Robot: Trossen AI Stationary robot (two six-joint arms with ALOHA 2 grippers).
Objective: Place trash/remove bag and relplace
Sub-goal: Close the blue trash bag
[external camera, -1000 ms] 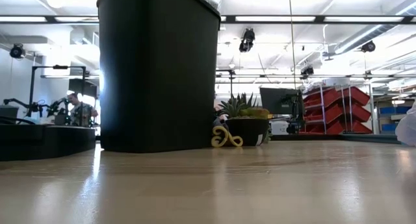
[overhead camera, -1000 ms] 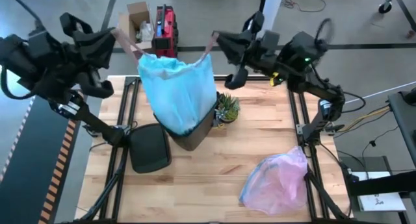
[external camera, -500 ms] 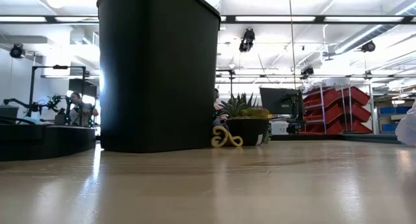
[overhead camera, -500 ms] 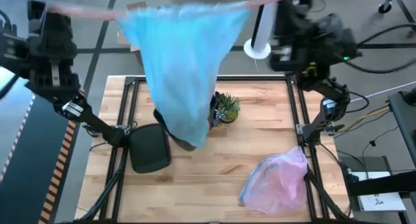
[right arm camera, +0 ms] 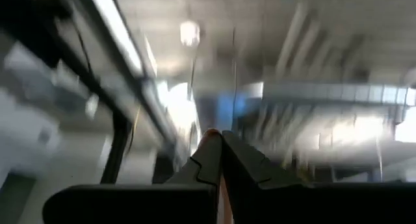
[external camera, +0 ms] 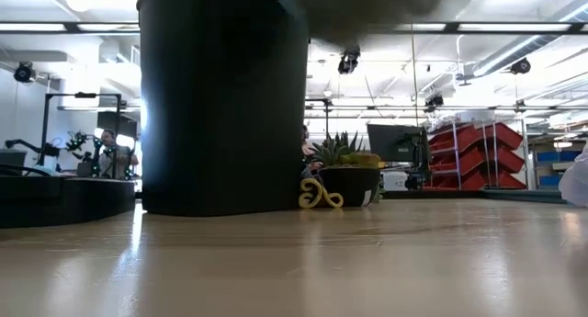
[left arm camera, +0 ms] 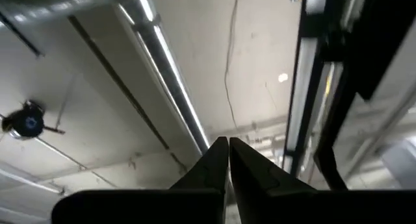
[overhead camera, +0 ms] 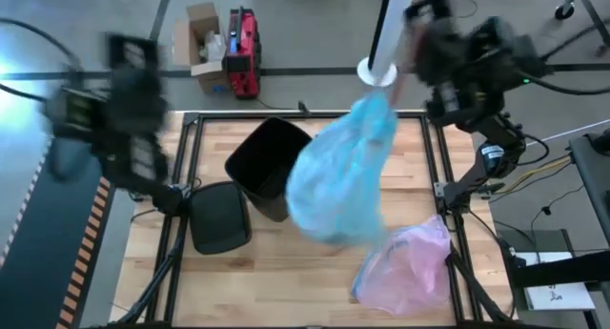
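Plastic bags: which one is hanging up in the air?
The light blue-teal plastic bag, dangling from the right gripper. The pinkish-lilac plastic bag lies on the wooden table.

No text, label, brand, number or sign can be read in any of the views. A white sheet [overhead camera: 556,296] off the tabletop's right edge, seen from above, carries small dark print too tiny to make out.
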